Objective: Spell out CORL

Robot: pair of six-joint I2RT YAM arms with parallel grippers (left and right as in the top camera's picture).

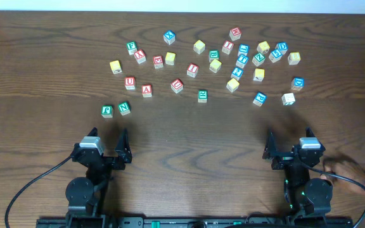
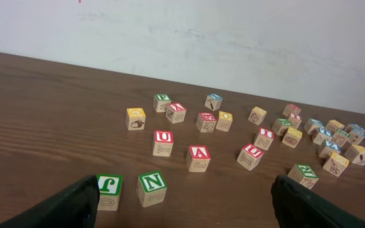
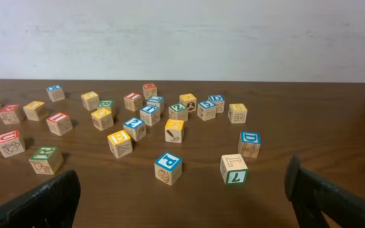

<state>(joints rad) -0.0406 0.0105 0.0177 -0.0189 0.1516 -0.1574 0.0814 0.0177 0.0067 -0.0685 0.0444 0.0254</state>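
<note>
Since the dark wooden tabletop (image 1: 189, 136) is left bare in the band nearest the arms, room for a row of four is judged to be available there. The letter cubes (image 1: 215, 65) are scattered across the far half, ahead of both arms, and none is touched. The left pincer (image 1: 108, 138) and the right pincer (image 1: 289, 140) are both held wide apart and clamped on nothing. Blue- and yellow-faced cubes are gathered mostly on the right side, so the right pincer is judged the nearer to them. Red-lettered cubes and a green N cube (image 2: 152, 187) are found before the left one. Which cubes carry C, O, R and L cannot be read with certainty. No long axis is presented by a cube, so any facing pair of sides may be taken. The right-hand cluster is packed close, and a fingertip could be fouled there by a neighbour.
</note>
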